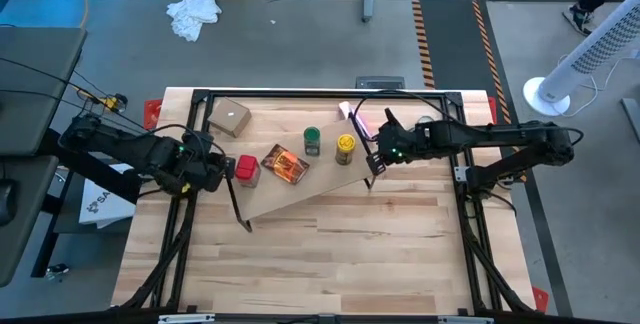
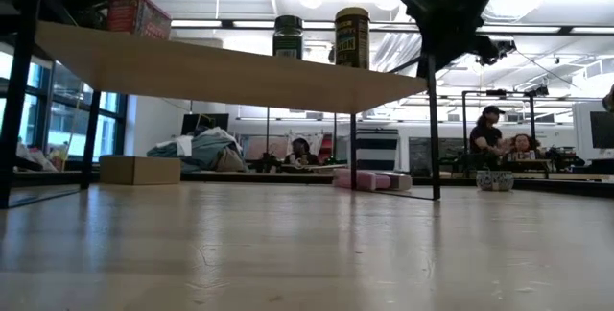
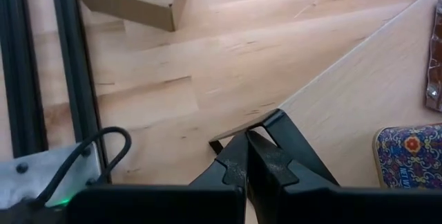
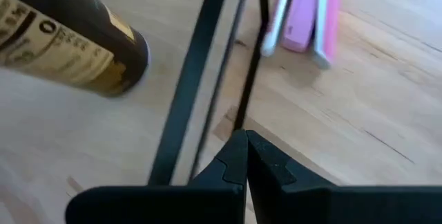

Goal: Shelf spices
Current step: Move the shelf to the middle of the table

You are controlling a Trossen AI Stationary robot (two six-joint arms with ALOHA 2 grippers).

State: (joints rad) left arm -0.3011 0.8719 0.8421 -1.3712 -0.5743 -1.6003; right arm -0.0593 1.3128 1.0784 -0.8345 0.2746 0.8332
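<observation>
The shelf point(image 1: 300, 192) is a light wood plank on thin black legs and lies slantwise across the table's middle. On it stand the spices: a red box point(image 1: 247, 169), an orange-brown packet point(image 1: 285, 165), a green-lidded jar point(image 1: 313, 141) and a yellow jar point(image 1: 345, 147). My left gripper point(image 1: 220, 170) is shut at the shelf's left end, and my right gripper point(image 1: 377, 159) is shut at its right end. In the low view the plank point(image 2: 221, 71) shows from below, with the legs point(image 2: 435, 138) reaching down to the table top. My left gripper point(image 3: 246, 141) has its shut fingertips on the black metal frame at the corner of the shelf's left end point(image 3: 280, 124). The fingers slant down from above. The fingertips themselves hide the exact place of contact. My right gripper point(image 4: 246, 141) has its shut fingertips at the top of the black frame on the shelf's right end point(image 4: 238, 120), beside the plank's edge. It slants down from above, and the frame's thin legs point(image 4: 197, 79) run away below the fingers. The fingers hide the pinch itself.
A tan cardboard box point(image 1: 230, 116) sits at the far left of the table. A pink packet point(image 1: 352, 114) lies at the far edge behind the shelf's right end. A black rail frame point(image 1: 320, 93) borders the table. People sit in the room beyond point(image 2: 489, 138).
</observation>
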